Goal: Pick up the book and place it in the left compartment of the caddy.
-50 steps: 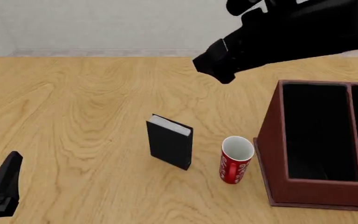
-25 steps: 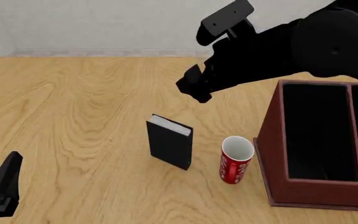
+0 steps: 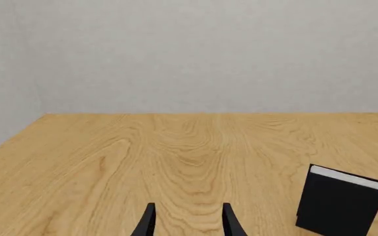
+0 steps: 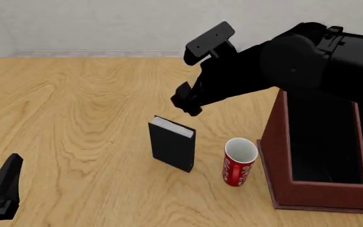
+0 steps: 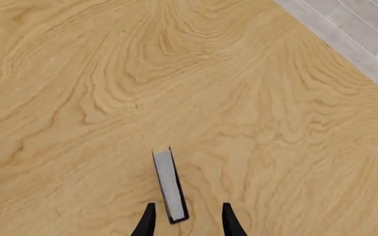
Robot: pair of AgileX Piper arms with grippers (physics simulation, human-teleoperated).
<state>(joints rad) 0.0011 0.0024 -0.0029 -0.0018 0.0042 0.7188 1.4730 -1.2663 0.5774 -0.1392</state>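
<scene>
The black book (image 4: 172, 145) with white page edges stands upright on the wooden table, left of the red mug; it also shows in the left wrist view (image 3: 340, 204). In the right wrist view its white top edge (image 5: 169, 185) lies just ahead of the two fingertips. My right gripper (image 4: 183, 100) is open and empty, above and slightly behind the book. The caddy (image 4: 276, 142) stands at the right; its long left compartment (image 4: 320, 137) is black-lined and partly covered by the right arm. My left gripper (image 3: 186, 223) is open and empty, low at the near left.
A red-and-white mug (image 4: 239, 161) stands upright between the book and the caddy, close to the caddy's left wall. A pale wall (image 4: 106, 23) closes the table's far side.
My right arm has come down and to the left, from high above the caddy's back corner to just over the book. The book, mug, caddy and left arm have not moved.
</scene>
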